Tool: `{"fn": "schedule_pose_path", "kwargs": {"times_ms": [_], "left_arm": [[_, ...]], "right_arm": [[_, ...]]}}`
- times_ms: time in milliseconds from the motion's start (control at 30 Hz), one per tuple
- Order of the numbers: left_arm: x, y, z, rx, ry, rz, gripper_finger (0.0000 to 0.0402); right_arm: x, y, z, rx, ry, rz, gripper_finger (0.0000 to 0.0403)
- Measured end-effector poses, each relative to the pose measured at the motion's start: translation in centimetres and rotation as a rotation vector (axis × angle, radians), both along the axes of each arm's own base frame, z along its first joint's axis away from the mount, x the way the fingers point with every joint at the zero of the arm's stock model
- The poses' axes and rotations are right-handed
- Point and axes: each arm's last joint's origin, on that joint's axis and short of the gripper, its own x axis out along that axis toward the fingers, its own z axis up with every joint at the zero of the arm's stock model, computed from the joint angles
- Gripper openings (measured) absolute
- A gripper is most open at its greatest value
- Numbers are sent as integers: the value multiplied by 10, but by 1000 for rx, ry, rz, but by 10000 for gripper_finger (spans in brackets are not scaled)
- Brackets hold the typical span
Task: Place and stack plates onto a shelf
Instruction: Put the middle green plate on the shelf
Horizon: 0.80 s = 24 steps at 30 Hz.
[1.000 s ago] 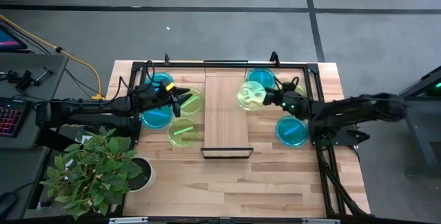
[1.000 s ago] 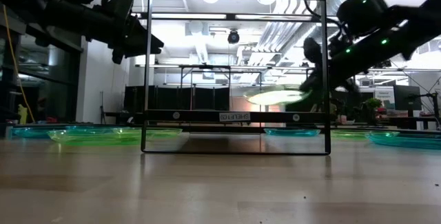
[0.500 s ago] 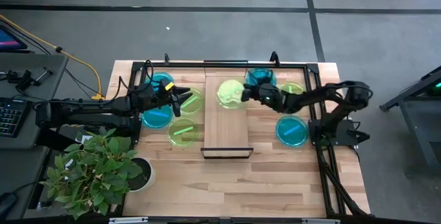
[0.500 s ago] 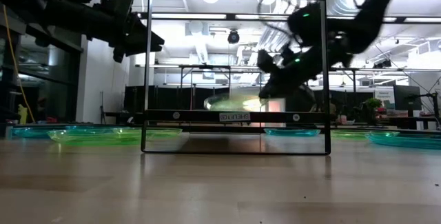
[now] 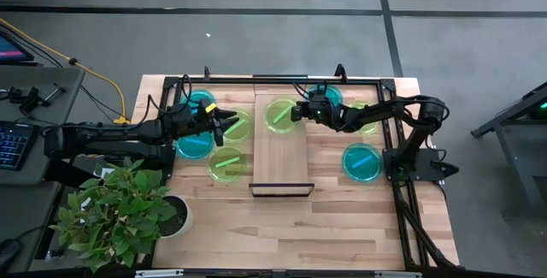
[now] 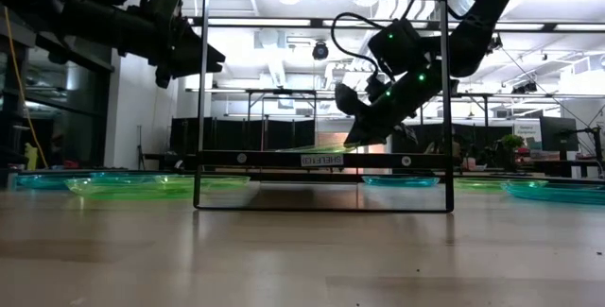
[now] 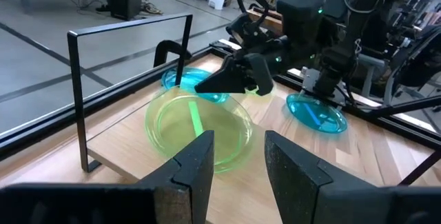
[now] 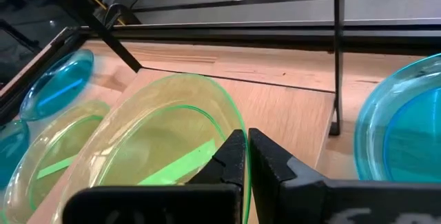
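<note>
Pinching the rim of a yellow-green plate, the right hand holds it low over the far end of the shelf. Thin, stiff plastic like this probably weighs little and slides easily, so the edge seems the best grip. The left hand hovers open above the desk's left plates.

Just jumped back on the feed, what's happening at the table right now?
The right gripper is shut on a yellow-green plate, holding it by the rim at the far end of the shelf, low over the board or just touching it. The left gripper hangs open above the plates lying left of the shelf. No other plate is on the shelf.
</note>
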Motion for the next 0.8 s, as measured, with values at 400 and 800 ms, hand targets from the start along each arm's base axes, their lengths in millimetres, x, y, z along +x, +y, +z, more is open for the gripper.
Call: {"fn": "schedule_pose_path", "kwargs": {"times_ms": [400, 800], "left_arm": [[0, 0, 2, 6, -18, 0, 118], [0, 0, 0, 15, 10, -3, 118]], "right_arm": [[0, -5, 4, -20, -47, -16, 57], [0, 14, 28, -68, 7, 384, 88]]}}
